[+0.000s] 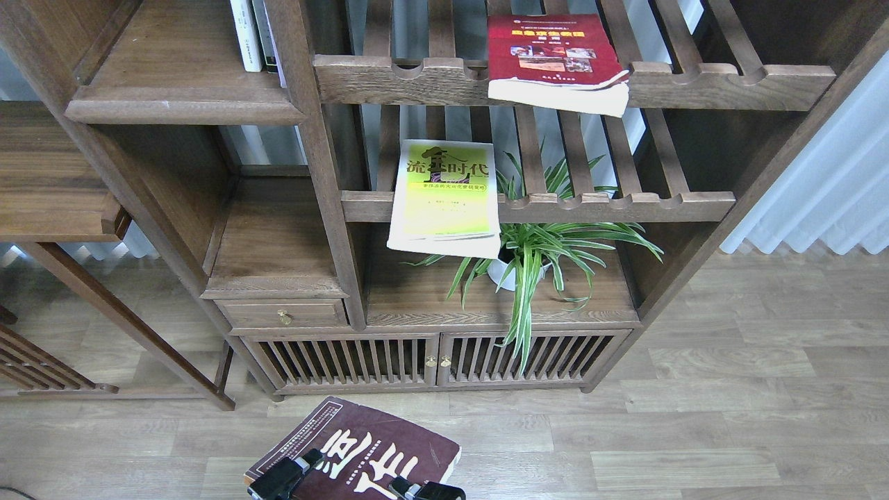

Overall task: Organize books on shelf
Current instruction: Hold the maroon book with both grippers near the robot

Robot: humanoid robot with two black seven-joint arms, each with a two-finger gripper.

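The dark maroon book (pixel 378 434) with big white characters is at the bottom centre, held above the floor. My left gripper (pixel 281 479) clamps its left lower edge and my right gripper (pixel 425 492) its lower edge; only their tips show. The red book (pixel 552 55) lies flat on the upper slatted rack, overhanging its front rail. The lime-yellow book (pixel 444 194) lies on the lower slatted rack, also overhanging. The solid shelf (pixel 173 83) with the rounded front edge is at the upper left, far above both grippers.
Slim white and grey books (pixel 248 35) stand at the shelf's back right, against a post (pixel 312 139). A potted spider plant (pixel 535 257) stands under the lime-yellow book. A small drawer (pixel 281 314) and slatted cabinet doors (pixel 430 361) are below. A curtain (pixel 826 194) hangs at right.
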